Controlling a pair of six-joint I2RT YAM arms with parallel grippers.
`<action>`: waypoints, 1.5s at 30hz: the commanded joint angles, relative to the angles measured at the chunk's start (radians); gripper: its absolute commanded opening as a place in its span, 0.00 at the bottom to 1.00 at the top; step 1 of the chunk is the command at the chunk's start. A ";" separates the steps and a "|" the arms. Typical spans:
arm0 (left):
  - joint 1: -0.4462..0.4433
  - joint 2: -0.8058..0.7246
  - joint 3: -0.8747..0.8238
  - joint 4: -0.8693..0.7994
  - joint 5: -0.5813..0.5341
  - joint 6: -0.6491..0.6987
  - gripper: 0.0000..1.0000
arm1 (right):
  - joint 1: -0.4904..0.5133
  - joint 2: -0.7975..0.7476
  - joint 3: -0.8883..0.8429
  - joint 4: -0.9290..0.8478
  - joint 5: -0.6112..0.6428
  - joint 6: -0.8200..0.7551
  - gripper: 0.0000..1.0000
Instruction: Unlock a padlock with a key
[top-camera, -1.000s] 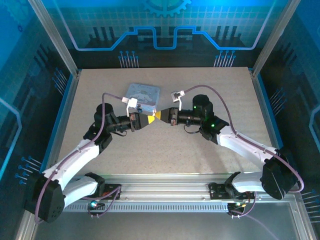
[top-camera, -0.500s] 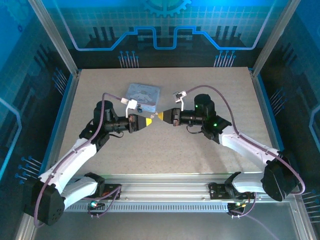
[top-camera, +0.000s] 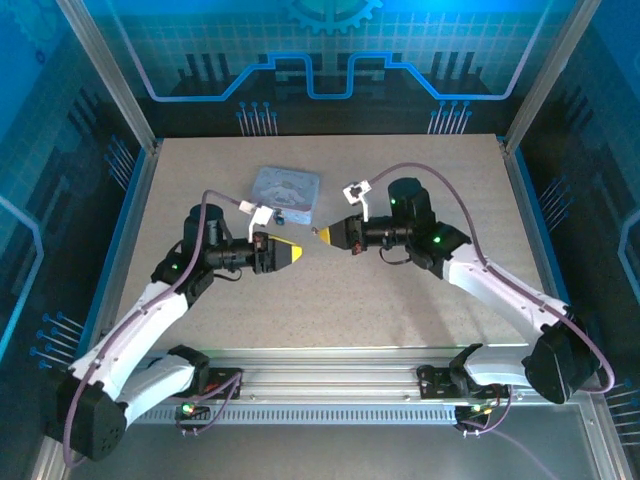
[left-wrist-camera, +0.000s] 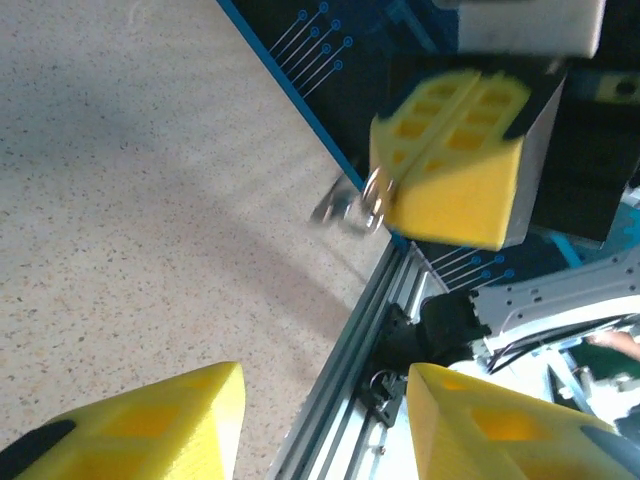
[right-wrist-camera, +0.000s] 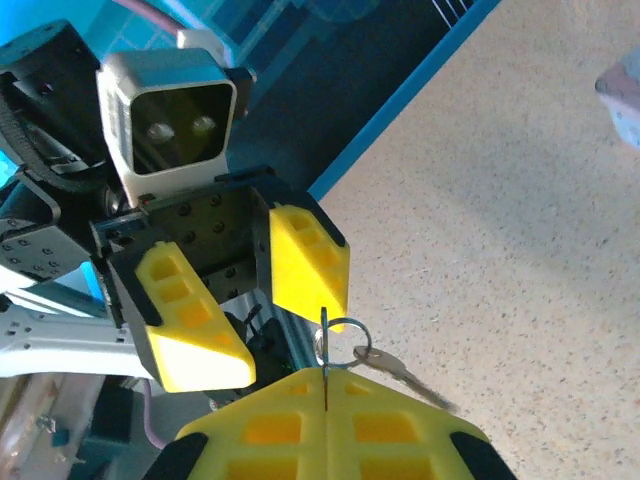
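Note:
My right gripper (top-camera: 322, 234) is shut on the key (right-wrist-camera: 325, 345). The key's thin blade stands edge-on out of the closed yellow pads. A ring (right-wrist-camera: 341, 334) hangs from it with a second key (right-wrist-camera: 400, 374). The left wrist view shows the right gripper (left-wrist-camera: 385, 195) with that ring dangling at its tip. My left gripper (top-camera: 297, 253) faces it a short way off, open, with nothing between its yellow fingers (left-wrist-camera: 160, 420). The small dark padlock (top-camera: 281, 216) hangs on the tin's near side, too small to show its shackle.
The pale grey-lilac tin (top-camera: 286, 188) lies flat behind the two grippers. The speckled table (top-camera: 400, 300) is bare in front and to the right. An aluminium rail (top-camera: 330, 365) runs along the near edge, and blue-edged walls stand on both sides.
My left gripper has opened and drawn back to the left, away from the right gripper's tip, which it touched a second ago. The right gripper stays shut on the key.

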 joint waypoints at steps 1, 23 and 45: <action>0.010 -0.060 0.023 -0.020 -0.017 0.102 0.54 | 0.004 0.017 0.134 -0.353 -0.006 -0.314 0.00; -0.077 0.011 -0.023 0.125 0.199 0.236 0.50 | 0.197 0.166 0.410 -0.800 0.130 -0.721 0.00; -0.133 0.061 -0.007 0.063 0.197 0.283 0.25 | 0.212 0.190 0.433 -0.812 0.074 -0.730 0.00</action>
